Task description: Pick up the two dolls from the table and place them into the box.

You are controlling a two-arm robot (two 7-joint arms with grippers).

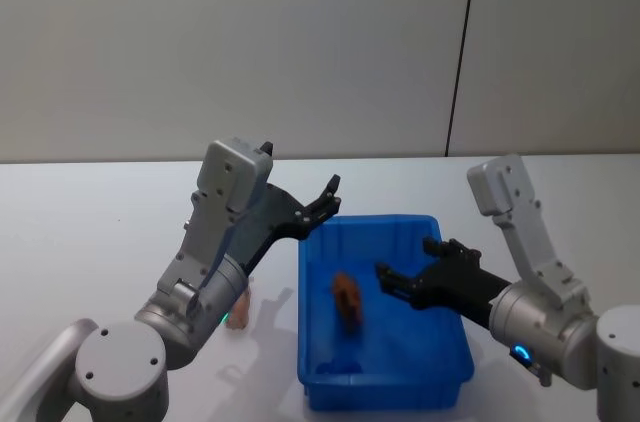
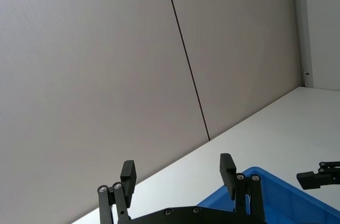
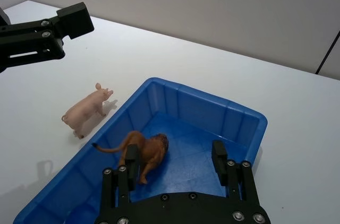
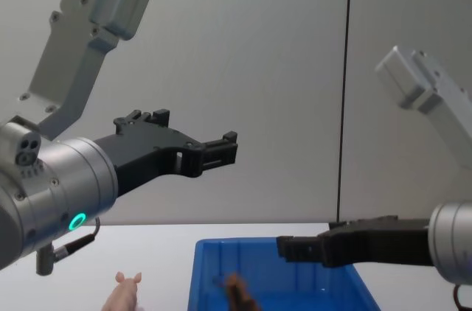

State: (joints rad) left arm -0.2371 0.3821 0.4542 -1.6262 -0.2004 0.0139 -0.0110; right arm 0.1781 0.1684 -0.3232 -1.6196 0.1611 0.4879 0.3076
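Pale pink pig doll [image 1: 241, 304]: lower left of open left gripper [image 1: 328, 198], the nearer arm.
Right gripper [image 1: 408, 260]: open, empty.

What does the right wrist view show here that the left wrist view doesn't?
Right wrist view, not the left: the pink pig doll standing on the table beside the blue box, and the brown doll inside it. Left wrist view, not the right: a white frame past the table. Both: the box, the table, and the left claw and right claw, open.
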